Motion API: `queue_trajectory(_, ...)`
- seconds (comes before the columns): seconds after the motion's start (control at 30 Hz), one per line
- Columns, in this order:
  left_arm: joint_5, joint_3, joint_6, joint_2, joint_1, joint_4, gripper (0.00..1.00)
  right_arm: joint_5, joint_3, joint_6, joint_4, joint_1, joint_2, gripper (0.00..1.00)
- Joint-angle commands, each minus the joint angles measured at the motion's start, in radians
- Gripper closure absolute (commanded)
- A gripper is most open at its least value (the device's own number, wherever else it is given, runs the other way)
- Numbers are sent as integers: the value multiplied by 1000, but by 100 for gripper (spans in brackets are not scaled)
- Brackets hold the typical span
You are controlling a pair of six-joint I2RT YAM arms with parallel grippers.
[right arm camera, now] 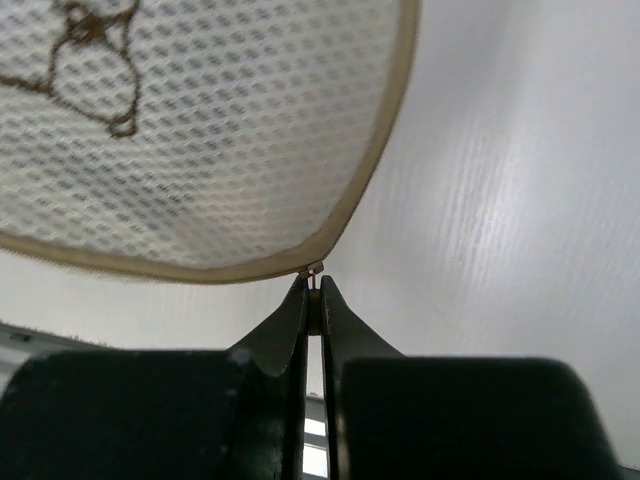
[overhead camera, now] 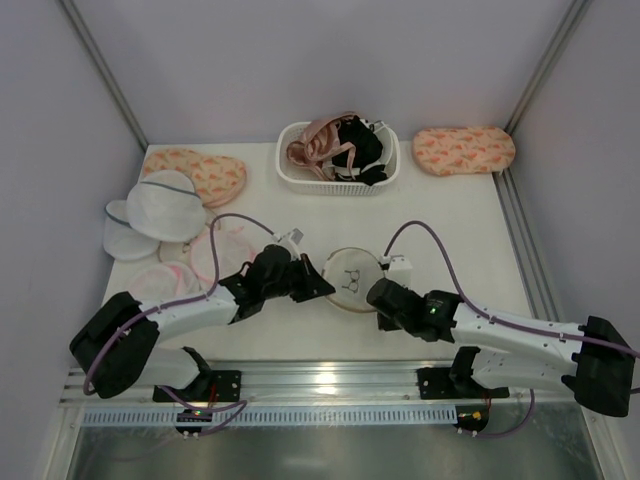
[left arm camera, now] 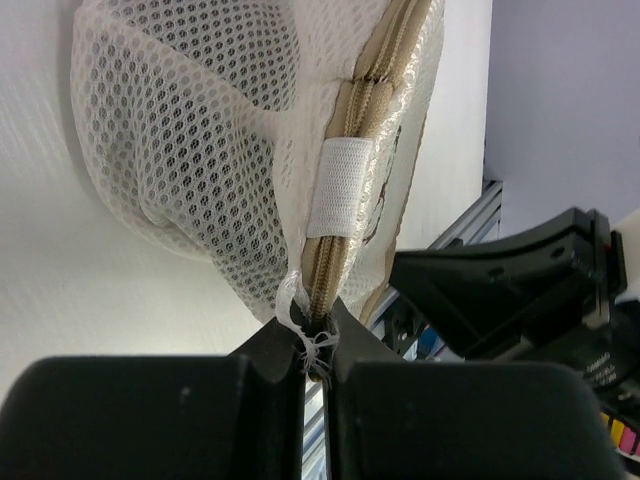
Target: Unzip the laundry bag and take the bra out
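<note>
The laundry bag [overhead camera: 352, 275], a round cream mesh pouch with a tan zipper rim and a small glasses mark, lies at the table's near middle between my grippers. My left gripper [overhead camera: 320, 284] is shut on the bag's rim at the zipper end [left arm camera: 318, 340], where frayed white threads show. My right gripper [overhead camera: 380, 293] is shut on the small metal zipper pull [right arm camera: 314, 283] at the bag's right rim. The zipper looks closed. A black bra [overhead camera: 360, 148] lies in the white basket. I cannot tell what is inside the bag.
The white basket [overhead camera: 338, 180] at the back middle also holds pale pink bras [overhead camera: 312, 145]. Pink-rimmed round pouches [overhead camera: 190, 262] and white domed bags [overhead camera: 160, 205] lie at the left. Peach patterned pouches lie at the back left [overhead camera: 200, 172] and back right [overhead camera: 463, 150].
</note>
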Motion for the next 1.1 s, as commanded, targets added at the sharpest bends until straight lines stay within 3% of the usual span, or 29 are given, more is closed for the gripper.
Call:
queue_trajectory(0.0, 43, 41, 80, -25, 22, -39, 100, 157, 18, 57, -156, -68, 16, 96)
queue_trajectory(0.33, 175, 95, 169, 50, 45, -51, 100, 235, 50, -81, 32, -280, 25, 96)
queue_trajectory(0.53, 209, 143, 194, 113, 80, -48, 100, 156, 46, -109, 73, -282, 59, 96)
queue_trajectory(0.57, 206, 143, 191, 113, 84, -31, 95, 142, 38, -106, 79, -282, 56, 96)
queue_trajectory(0.6, 201, 143, 180, 111, 86, -24, 68, 119, 23, -104, 91, -280, 44, 96)
queue_trajectory(0.67, 174, 137, 169, 100, 88, -11, 43, 96, 4, -98, 106, -280, 28, 96)
queue_trajectory(0.7, 157, 131, 157, 84, 88, -13, 25, 82, -11, -94, 115, -280, 10, 96)
queue_trajectory(0.8, 88, 117, 142, 45, 88, -48, 4, 68, -30, -94, 129, -280, -18, 96)
queue_trajectory(1.0, -46, 17, 53, -146, 69, -140, 1, -70, -59, -155, 203, -265, -53, 96)
queue_trajectory(1.07, -64, -20, 18, -224, 52, -166, 1, -191, -69, -187, 241, -260, -59, 96)
